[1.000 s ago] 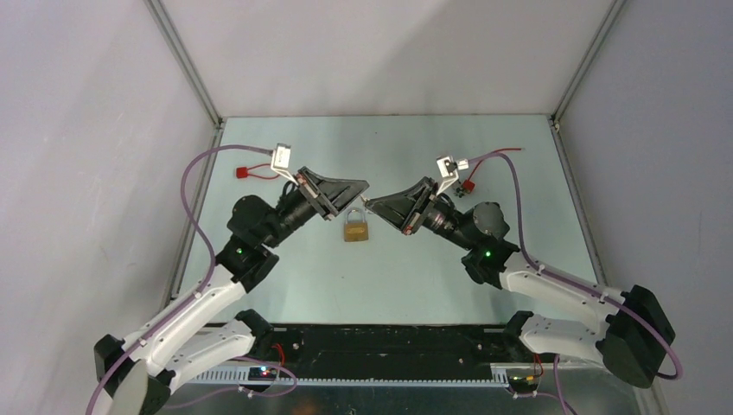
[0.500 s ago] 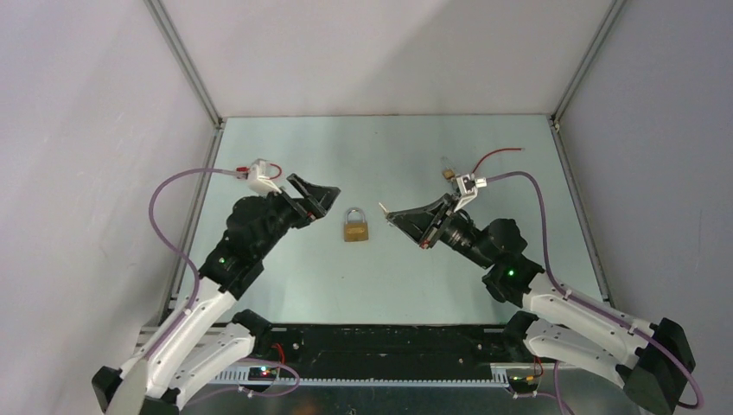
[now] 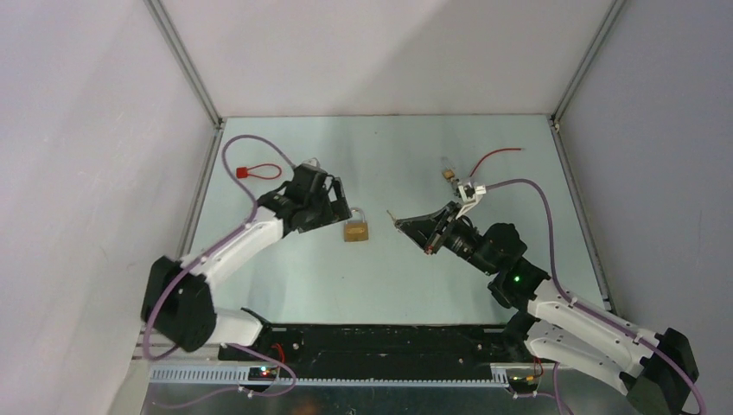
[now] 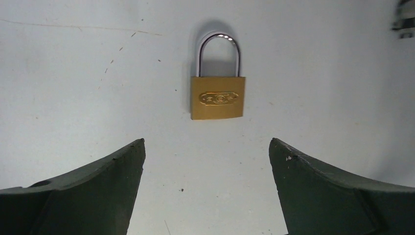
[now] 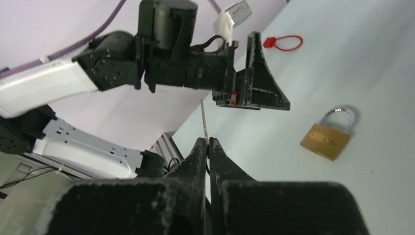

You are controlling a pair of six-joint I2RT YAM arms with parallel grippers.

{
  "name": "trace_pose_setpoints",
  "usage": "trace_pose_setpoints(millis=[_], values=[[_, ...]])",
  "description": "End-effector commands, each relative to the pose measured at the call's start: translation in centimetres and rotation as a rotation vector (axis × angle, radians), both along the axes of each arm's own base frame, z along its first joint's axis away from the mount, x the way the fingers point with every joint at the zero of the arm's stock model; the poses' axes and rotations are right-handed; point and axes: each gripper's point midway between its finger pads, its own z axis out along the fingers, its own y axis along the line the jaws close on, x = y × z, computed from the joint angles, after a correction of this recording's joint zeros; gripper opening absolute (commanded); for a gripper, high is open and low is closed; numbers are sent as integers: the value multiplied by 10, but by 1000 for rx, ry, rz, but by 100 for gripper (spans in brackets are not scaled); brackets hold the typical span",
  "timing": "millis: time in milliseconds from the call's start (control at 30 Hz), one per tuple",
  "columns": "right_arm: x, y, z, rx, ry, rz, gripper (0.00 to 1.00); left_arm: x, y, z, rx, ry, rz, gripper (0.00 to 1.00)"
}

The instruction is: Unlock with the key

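Well to the left of the padlock and behind it, we see a red tag lying on the desk. Just left of the padlock, the left fingers stand wide apart and hold nothing. In the wrist view the padlock lies flat beyond their tips, untouched. Its shackle has both legs seated in the brass body, so we judge it still locked.

Right of the padlock and well apart from it, the right fingers are pressed together on the key, a thin sliver poking out past their tips. Further right and behind lies a red wire.

So the key is in hand, and that is all we count as done. What is left is to steady the padlock, bring the key to the keyhole, which we cannot see here, and turn it until the shackle releases.
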Motion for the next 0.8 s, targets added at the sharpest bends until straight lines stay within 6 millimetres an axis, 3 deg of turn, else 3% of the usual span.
trace_pose_setpoints(millis=[0,133,233,333,767], values=[[1,-8,-4,4,-4,-26,0,11,-11,-8,75,50,-16,100],[0,-15,-9,-3,3,-29,0,20,-27,-38,147,141,-32,100],[0,-24,-10,-5,6,-46,0,23,-37,-50,179,173,-37,100],[-1,-32,-13,-5,11,-56,0,23,-39,-69,211,221,-22,100],[-3,-60,-15,3,15,-91,0,32,-53,-108,279,314,-9,100]])
